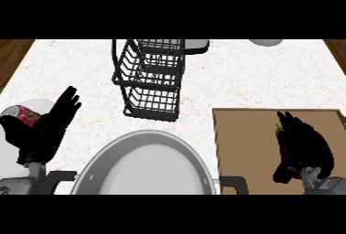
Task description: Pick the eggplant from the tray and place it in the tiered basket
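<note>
From my seat the counter [81, 68] reads bright and evenly lit, its pale marble close to washed out, with only a soft shadow beneath the basket [152, 77] (falling toward the near side, so I take the light to come from above). The pan [145, 164] shows a smooth gradient from grey rim to white centre without hard glare. Both black hands [51, 123] [304, 146] swallow detail, and the eggplant [282, 141] barely separates from the right one.

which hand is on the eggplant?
The right hand, over the brown tray with fingers curled round the dark eggplant. The left hand rests open at the view's left, holding nothing.
</note>
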You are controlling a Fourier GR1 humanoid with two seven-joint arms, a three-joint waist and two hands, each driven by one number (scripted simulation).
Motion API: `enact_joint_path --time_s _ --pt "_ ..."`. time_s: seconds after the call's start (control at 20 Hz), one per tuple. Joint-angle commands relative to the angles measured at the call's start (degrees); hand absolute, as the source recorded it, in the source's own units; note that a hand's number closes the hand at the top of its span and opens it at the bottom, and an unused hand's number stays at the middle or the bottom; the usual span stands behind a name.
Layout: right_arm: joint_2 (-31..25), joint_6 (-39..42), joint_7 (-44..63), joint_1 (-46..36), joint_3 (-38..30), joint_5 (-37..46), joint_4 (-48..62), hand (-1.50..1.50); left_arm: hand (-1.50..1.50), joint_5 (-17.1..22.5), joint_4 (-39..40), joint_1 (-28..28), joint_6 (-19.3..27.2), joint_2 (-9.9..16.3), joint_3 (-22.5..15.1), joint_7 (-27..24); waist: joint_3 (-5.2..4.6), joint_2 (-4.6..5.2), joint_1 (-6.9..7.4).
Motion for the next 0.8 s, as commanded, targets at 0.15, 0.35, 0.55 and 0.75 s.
enact_joint_path --time_s 0.15,0.35,0.55,0.75 --pt "1.06 4.39 -1.46 1.27 -3.7 4.65 -1.83 -1.5 0.0 -2.6 -1.28 1.18 -0.54 -2.62 0.2 1.03 -0.04 -0.04 -0.03" --pt "3.08 7.15 -3.78 1.35 -4.17 0.51 5.46 1.5 0.0 -2.2 1.36 1.1 -1.89 -2.3 1.28 -1.66 -0.04 0.06 0.03" --pt "0.74 7.91 -9.6 1.1 -3.25 3.29 8.73 1.5 0.0 -3.95 0.26 0.65 -1.02 -3.81 0.25 -1.56 -0.03 0.08 0.07" --pt "-0.36 9.14 -10.66 3.21 -1.24 6.01 5.67 1.5 0.0 -2.88 -3.74 1.12 -1.15 -2.64 1.58 2.57 -0.02 -0.04 0.11"
